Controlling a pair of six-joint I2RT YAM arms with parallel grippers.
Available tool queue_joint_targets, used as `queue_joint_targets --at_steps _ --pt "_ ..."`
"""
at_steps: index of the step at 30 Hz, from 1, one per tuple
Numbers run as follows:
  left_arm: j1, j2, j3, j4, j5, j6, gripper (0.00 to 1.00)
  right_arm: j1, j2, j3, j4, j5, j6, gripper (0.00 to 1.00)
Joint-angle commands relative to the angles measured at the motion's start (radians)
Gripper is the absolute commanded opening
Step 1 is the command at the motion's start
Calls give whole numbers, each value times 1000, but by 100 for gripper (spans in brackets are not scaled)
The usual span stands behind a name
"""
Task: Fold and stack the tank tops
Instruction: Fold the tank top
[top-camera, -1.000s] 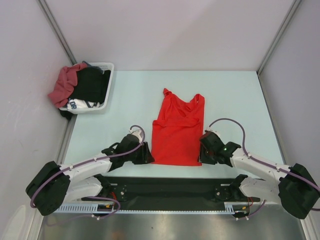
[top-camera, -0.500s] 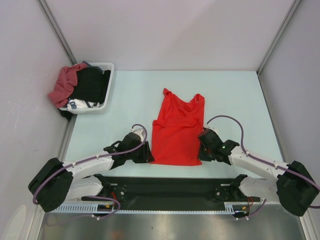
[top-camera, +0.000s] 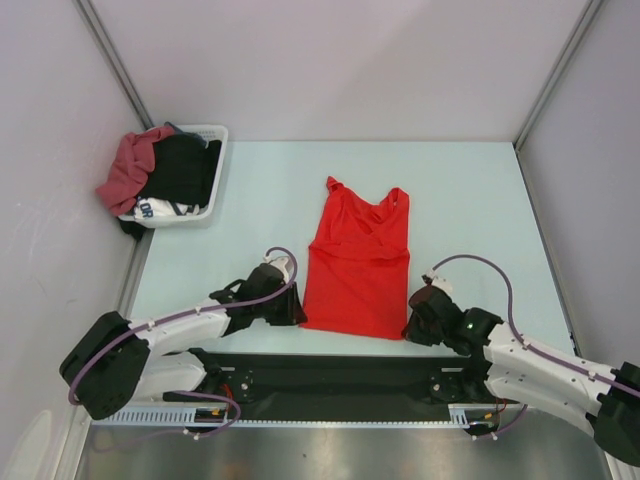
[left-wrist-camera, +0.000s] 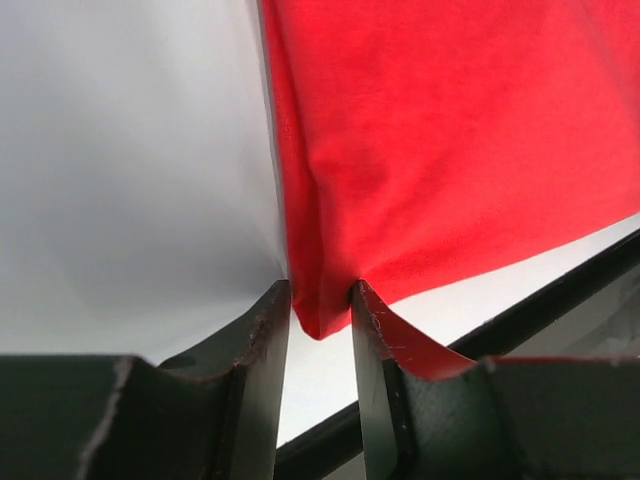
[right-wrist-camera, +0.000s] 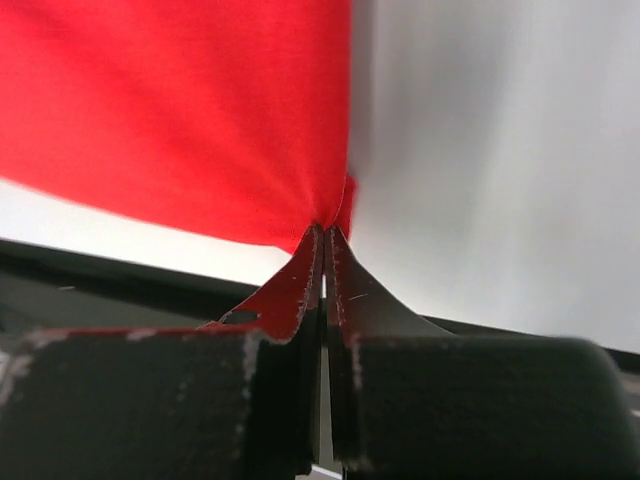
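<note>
Red tank top (top-camera: 355, 275): right gripper (right-wrist-camera: 324, 235) clamps its 5 o'clock corner. Left gripper (left-wrist-camera: 320, 300), slightly parted, straddles the 7 o'clock corner.

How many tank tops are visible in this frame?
2. The bright red tank top lies spread flat mid-table; the dusty maroon tank top hangs over the left rim of the white basket. Others may be hidden under the black garments.
</note>
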Motion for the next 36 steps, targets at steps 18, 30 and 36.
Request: queue_joint_targets --at_steps 18,30,36 --pt "-8 -25 -45 49 102 11 44 108 45 -39 -36 25 124 40" --pt "-34 -28 -61 -3 63 -10 45 109 50 -28 -94 62 111 45" --pt "-34 2 -76 41 65 -18 3 109 74 -27 -77 51 91 7"
